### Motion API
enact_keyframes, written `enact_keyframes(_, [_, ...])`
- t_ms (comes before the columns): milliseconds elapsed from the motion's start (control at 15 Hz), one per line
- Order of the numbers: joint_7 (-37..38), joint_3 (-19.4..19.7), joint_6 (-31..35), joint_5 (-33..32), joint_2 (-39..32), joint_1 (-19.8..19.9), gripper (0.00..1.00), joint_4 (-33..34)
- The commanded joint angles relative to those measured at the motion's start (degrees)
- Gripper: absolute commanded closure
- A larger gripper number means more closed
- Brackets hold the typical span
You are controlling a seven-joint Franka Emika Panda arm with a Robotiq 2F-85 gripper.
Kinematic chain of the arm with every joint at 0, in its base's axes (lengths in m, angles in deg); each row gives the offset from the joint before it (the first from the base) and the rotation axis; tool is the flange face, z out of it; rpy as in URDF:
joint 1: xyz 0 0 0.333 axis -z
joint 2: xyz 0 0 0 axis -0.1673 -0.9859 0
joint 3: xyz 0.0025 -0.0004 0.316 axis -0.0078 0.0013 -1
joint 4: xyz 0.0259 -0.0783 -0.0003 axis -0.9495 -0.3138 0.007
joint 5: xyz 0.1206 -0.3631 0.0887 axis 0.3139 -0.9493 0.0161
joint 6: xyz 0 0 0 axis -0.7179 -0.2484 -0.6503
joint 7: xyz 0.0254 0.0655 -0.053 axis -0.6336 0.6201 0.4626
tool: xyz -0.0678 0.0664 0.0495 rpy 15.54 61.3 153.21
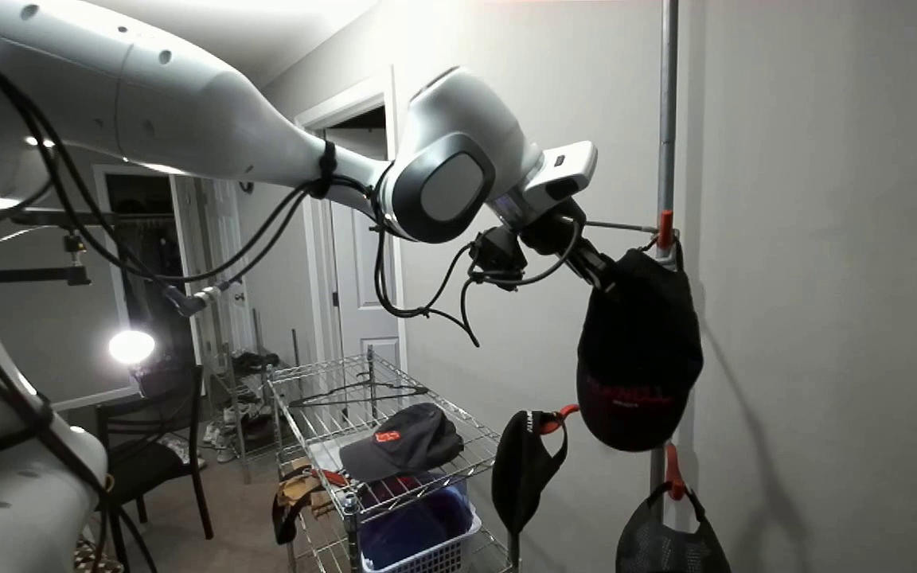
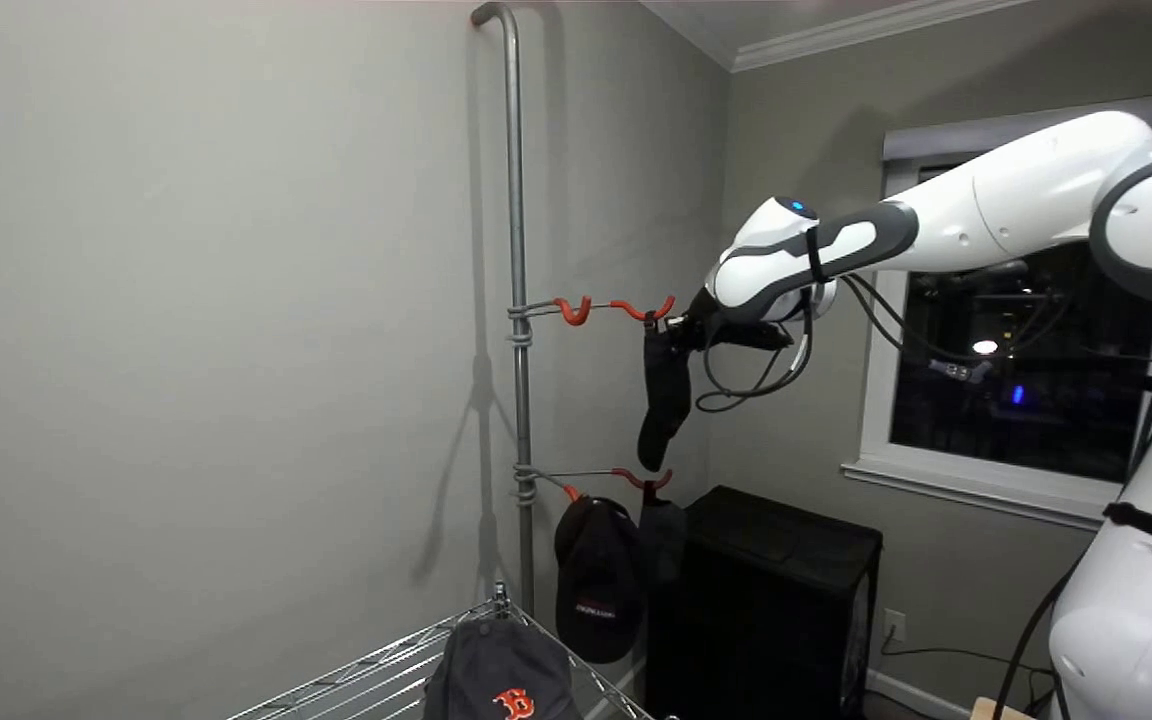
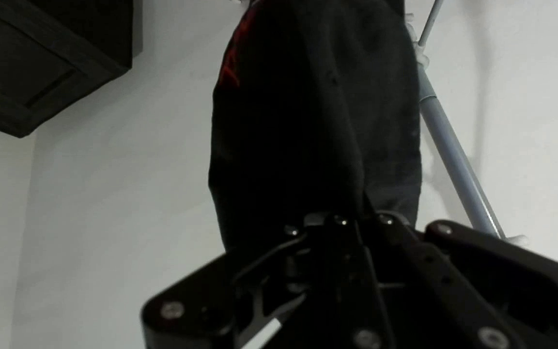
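- Grey wall (image 2: 316,300) rises behind my fingers (image 3: 343,245), with a window (image 2: 996,430) far to the right in an exterior view.
- Those fingers are clamped together on the edge of a black baseball cap (image 1: 637,342), which I hold brim down, its red lettering low.
- Its upper end is at a red-tipped hook (image 1: 665,229); whether it is looped over, I cannot tell.
- That hook juts from a grey metal pole (image 2: 514,200) near the wall.
- Lower down hang a mesh cap (image 1: 672,549) and another black cap (image 1: 520,469).
- Farther left in an exterior view, a charcoal cap (image 1: 419,446) with a red emblem lies on a wire rack (image 1: 351,517).
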Motion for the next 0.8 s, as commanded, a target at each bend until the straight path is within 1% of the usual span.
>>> enact_keyframes(0, [3.8, -1.9, 1.2, -4.3, 6.7, 2.0, 0.97, -4.3])
enact_keyframes(400, [8.9, -5.9, 2.1, -8.5, 12.7, 5.4, 0.97, -5.0])
enact_keyframes(667, [12.9, -9.6, 3.2, -11.1, 14.0, 8.8, 0.96, -4.1])
enact_keyframes(733, [13.0, -10.1, 2.1, -10.8, 14.3, 8.8, 0.96, -4.0])
